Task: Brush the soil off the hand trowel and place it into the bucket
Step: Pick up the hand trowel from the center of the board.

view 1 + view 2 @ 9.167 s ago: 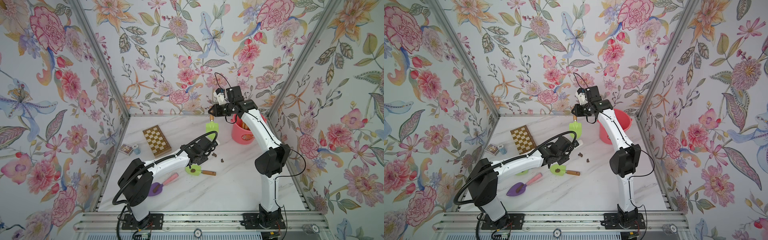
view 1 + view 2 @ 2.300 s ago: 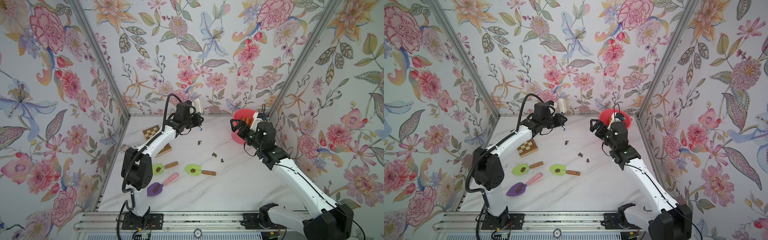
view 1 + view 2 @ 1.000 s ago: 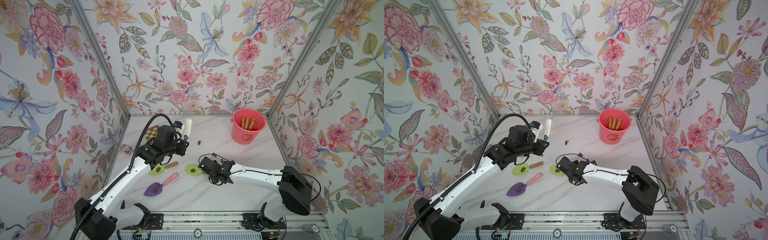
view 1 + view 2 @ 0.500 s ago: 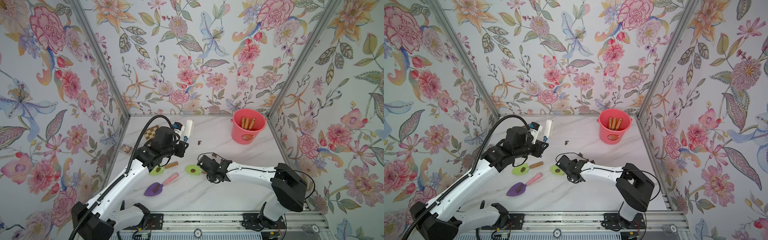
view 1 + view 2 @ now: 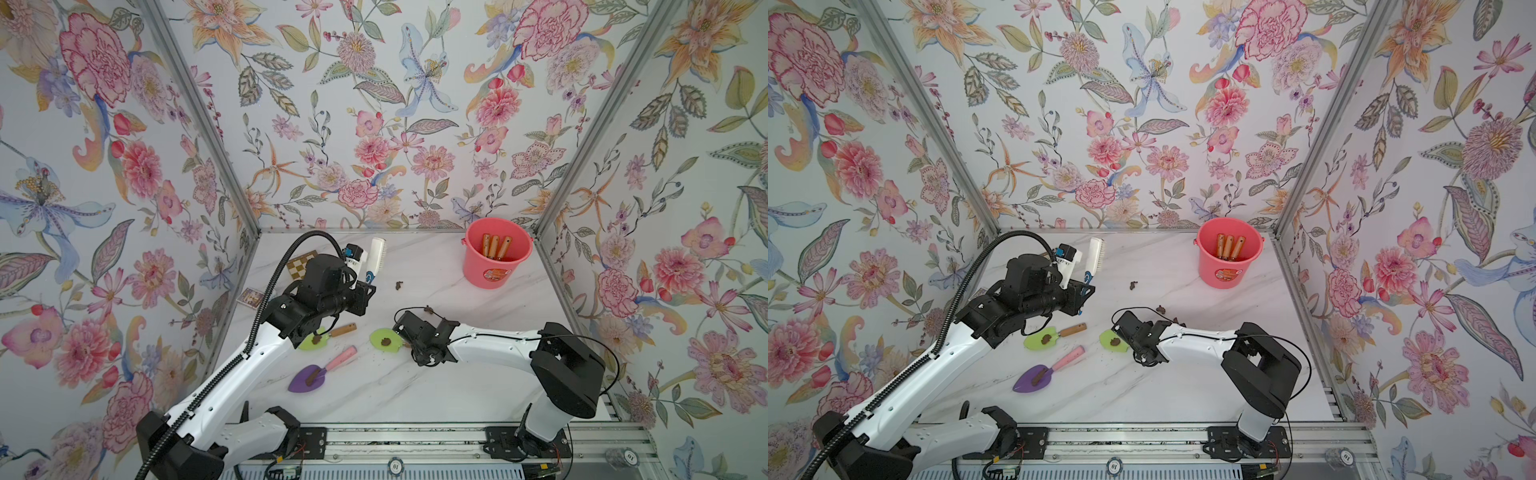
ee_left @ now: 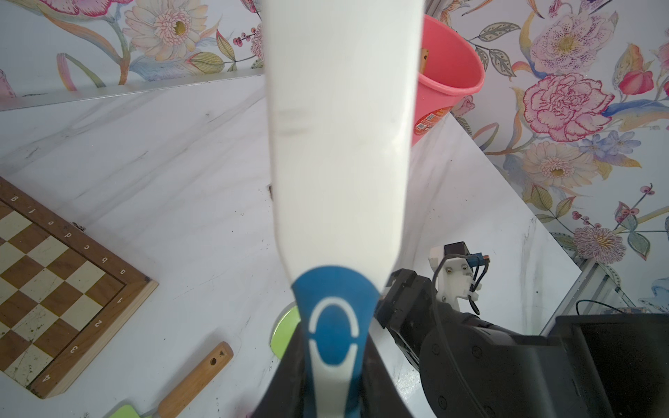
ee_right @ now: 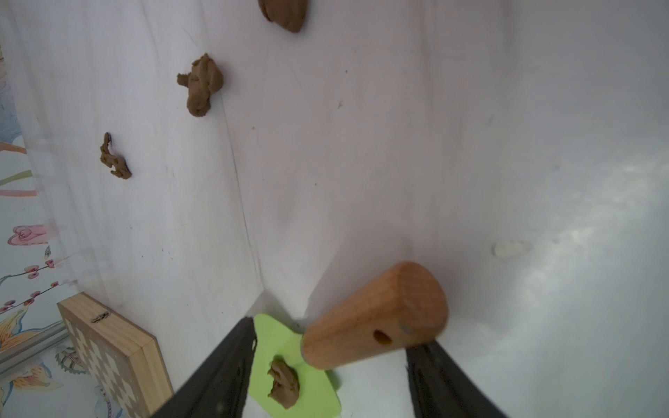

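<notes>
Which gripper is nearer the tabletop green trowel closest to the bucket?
Right. The right gripper straddles the trowel at its wooden handle, jaws open; the left gripper holds the brush raised, well apart.

The left arm (image 5: pixel 249 361) rises forward from its base with the elbow bent and the wrist held above the bench (image 5: pixel 415 395). The left gripper (image 5: pixel 365 287) has its fingers (image 6: pixel 286 376) clamped on the blue neck of a brush (image 5: pixel 376 255), which stands up past their tips. The right arm (image 5: pixel 490 343) lies low, stretched across toward the left arm. The right gripper (image 5: pixel 400 331) sits at bench level with its fingers (image 7: pixel 217 372) apart. A wooden trowel handle (image 7: pixel 376 315) lies between them, clear of one finger.
</notes>
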Robot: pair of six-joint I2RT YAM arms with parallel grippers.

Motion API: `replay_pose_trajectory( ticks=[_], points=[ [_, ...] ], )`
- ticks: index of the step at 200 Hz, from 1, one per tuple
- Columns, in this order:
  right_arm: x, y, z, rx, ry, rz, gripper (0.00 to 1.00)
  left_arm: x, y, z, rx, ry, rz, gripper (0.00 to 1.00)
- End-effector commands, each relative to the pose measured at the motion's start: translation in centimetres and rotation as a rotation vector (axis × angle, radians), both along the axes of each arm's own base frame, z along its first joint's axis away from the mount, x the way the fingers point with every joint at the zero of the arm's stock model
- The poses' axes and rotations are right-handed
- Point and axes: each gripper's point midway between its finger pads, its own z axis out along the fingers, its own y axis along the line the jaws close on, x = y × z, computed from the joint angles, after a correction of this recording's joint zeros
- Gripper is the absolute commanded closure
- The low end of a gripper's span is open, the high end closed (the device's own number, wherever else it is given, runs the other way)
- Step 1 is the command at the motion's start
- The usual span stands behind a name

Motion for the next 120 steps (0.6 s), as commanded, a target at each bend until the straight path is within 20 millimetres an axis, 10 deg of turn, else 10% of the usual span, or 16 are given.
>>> replay_pose_trajectory(
  ticks=[1,120],
  points=[
    [0.2,-1.4,-1.1,0.12,0.033,-0.322,0.36,0.1,0.0,0.1,0.013,-0.025,-0.012,1.0],
    [0.1,-1.4,-4.2,0.122,0.118,-0.365,0.64,0.6,0.2,0.0,0.036,-0.038,0.003,1.0]
  ],
)
